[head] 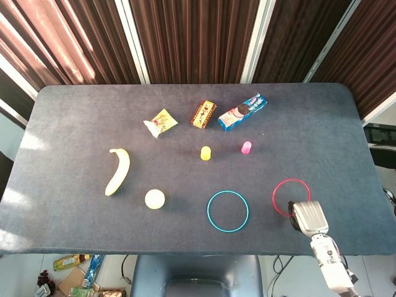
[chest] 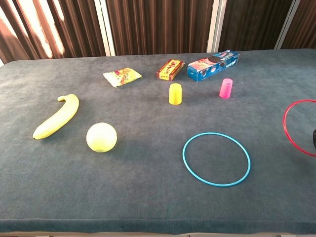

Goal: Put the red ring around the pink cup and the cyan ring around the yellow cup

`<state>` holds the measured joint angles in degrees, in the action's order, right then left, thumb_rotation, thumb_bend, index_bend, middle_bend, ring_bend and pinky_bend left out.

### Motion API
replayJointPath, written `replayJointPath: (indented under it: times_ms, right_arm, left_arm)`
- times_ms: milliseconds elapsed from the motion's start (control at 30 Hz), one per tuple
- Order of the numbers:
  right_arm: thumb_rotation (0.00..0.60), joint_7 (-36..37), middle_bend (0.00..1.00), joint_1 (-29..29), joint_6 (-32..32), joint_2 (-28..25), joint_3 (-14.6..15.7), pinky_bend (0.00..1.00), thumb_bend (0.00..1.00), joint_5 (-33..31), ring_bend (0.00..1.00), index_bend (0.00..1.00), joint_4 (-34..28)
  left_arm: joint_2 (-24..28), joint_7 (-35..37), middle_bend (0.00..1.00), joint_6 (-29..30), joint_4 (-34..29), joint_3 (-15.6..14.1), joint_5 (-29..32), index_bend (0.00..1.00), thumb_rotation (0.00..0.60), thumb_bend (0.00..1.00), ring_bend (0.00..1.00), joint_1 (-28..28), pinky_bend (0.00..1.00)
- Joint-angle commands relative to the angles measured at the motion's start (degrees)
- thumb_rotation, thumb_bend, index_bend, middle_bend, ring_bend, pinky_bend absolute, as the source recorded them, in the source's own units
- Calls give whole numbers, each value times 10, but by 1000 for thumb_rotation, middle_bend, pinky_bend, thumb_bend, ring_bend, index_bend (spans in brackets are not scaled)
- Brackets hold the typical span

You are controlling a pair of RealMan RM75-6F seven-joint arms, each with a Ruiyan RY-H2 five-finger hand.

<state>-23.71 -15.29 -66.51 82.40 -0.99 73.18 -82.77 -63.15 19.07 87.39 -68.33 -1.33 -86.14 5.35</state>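
Observation:
The red ring (head: 273,197) (chest: 284,123) is near the table's front right, tilted up off the cloth in the chest view. My right hand (head: 307,216) grips its near edge; only a dark sliver of the hand (chest: 314,140) shows at the chest view's border. The cyan ring (head: 208,211) (chest: 183,155) lies flat left of it. Further back stand the pink cup (head: 246,147) (chest: 226,88) and, to its left, the yellow cup (head: 206,153) (chest: 175,94), both upright. My left hand is not visible.
A banana (head: 117,171) and a pale yellow ball (head: 154,198) lie to the left. A yellow snack packet (head: 160,122), a red-yellow box (head: 204,114) and a blue cookie box (head: 242,112) sit behind the cups. The table's front edge (chest: 148,232) is close.

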Motion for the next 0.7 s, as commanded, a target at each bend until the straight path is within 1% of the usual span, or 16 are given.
replayJointPath:
  times_ms: [33,167,267,333,400,500,600,700]
  right_arm:
    - [600,4,926,-9,1,-4,-9,1000,547,5,1000,758,-13]
    - [600,7,926,-39,30,-11,-33,1000,547,-2,1000,765,-38]
    - [600,6,926,-79,75,-10,-65,1000,547,-30,1000,766,-49]
    - [600,4,926,-103,98,-2,-85,1000,547,-50,1000,766,-42]
    - [600,-5,926,-131,116,18,-108,1000,547,-75,1000,766,-23]
    - [600,-21,926,-171,136,52,-135,1000,547,-108,1000,766,16]
    - [600,-36,926,-208,149,88,-155,1000,547,-131,1000,766,58]
    - [600,-47,926,-239,161,119,-166,1000,547,-150,1000,766,97]
  left_arm:
    - [0,-1,0,0,-1,0,0,58,600,414,0,0,150]
    - [0,-5,0,0,-2,-1,-2,58,600,415,0,-1,150]
    - [0,-7,0,1,-4,-1,-2,58,600,415,0,0,150]
    - [0,-7,0,2,-4,0,-2,58,600,414,0,0,150]
    - [0,-7,0,2,-4,0,-1,58,600,415,0,0,150]
    - [0,-5,0,3,-4,0,-1,58,600,415,0,0,150]
    - [-1,-3,0,0,-1,-1,-1,58,600,414,0,0,150]
    - [-2,1,0,-3,2,-2,0,58,600,415,0,0,150]
